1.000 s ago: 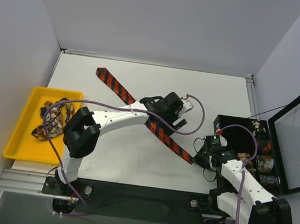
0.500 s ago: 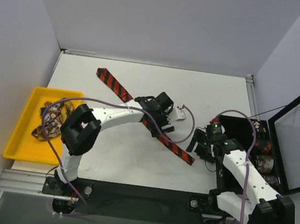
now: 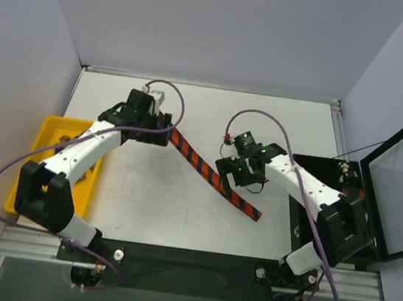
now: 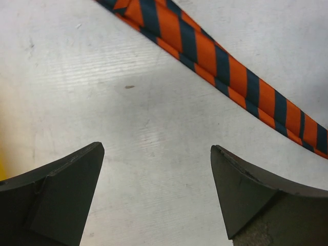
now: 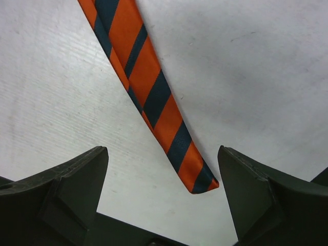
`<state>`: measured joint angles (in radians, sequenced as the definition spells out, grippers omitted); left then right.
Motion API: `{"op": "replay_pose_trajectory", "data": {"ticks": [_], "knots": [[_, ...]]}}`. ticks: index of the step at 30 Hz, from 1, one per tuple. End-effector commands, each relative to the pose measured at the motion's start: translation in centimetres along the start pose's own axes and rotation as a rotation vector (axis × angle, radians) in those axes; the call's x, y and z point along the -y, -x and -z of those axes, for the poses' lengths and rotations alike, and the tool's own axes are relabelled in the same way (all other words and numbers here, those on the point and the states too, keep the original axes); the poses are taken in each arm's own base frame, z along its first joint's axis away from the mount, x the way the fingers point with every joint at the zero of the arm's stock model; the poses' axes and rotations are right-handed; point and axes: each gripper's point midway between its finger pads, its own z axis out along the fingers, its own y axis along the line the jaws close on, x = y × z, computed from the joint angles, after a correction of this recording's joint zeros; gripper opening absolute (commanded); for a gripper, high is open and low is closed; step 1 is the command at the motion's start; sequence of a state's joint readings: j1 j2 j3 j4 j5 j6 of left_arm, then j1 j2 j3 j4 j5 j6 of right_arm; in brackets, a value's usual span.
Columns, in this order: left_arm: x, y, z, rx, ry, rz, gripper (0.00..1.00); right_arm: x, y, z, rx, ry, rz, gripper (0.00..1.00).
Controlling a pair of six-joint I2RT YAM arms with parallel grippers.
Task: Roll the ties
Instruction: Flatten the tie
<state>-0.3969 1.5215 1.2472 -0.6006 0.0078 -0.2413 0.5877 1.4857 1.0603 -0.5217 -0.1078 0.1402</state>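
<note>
A red-orange and black striped tie (image 3: 199,165) lies flat and diagonal across the white table. My left gripper (image 3: 162,124) hangs over its back-left end, which is hidden under it in the top view. In the left wrist view the striped tie (image 4: 225,66) runs just beyond the open left gripper (image 4: 156,154), with bare table between the fingers. My right gripper (image 3: 237,176) hovers over the narrow part. In the right wrist view the tie's narrow tip (image 5: 197,179) lies between the wide-open fingers of the right gripper (image 5: 161,154), untouched. More patterned ties (image 3: 72,162) lie in a yellow tray.
The yellow tray (image 3: 27,187) sits at the table's left edge. A black box (image 3: 309,168) with its lid (image 3: 396,192) swung open stands at the right, partly behind the right arm. Purple cables loop above both arms.
The left arm swung from the tie's middle to its back-left end. The right gripper opened and moved left from beside the black box to above the tie's narrow part.
</note>
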Motion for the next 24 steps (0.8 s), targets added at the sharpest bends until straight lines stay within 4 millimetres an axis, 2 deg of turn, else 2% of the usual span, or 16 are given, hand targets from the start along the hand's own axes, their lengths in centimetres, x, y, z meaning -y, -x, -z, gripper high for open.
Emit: {"op": "replay_pose_trajectory", "data": {"ticks": [1,4,8,16,17,21,24], "knots": [[-1.8,-0.6,1.2,0.021,0.03,0.118,0.97,-0.1,-0.7,-1.0,-0.122,-0.025,0.174,0.91],[-3.0,-1.4,1.4,0.012,0.044,0.128,0.97,-0.8,-0.8,-2.5,-0.168,-0.007,0.234,0.9],[-4.4,-1.5,2.2,0.03,0.063,0.148,0.97,-1.8,-0.9,-4.0,-0.21,-0.009,0.294,0.88],[-4.4,-1.8,2.2,0.023,0.048,0.154,0.97,-1.9,-3.0,-6.6,-0.316,-0.036,0.345,0.73],[-4.4,-1.8,2.1,0.021,0.047,0.154,0.97,-1.9,-3.2,-6.8,-0.325,-0.037,0.353,0.66],[-4.2,-1.9,2.0,0.014,0.038,0.159,0.97,-1.6,-3.7,-7.4,-0.349,-0.077,0.392,0.55],[-4.2,-1.9,2.0,0.014,0.039,0.159,0.97,-1.4,-4.0,-7.6,-0.36,-0.122,0.429,0.4]]}}
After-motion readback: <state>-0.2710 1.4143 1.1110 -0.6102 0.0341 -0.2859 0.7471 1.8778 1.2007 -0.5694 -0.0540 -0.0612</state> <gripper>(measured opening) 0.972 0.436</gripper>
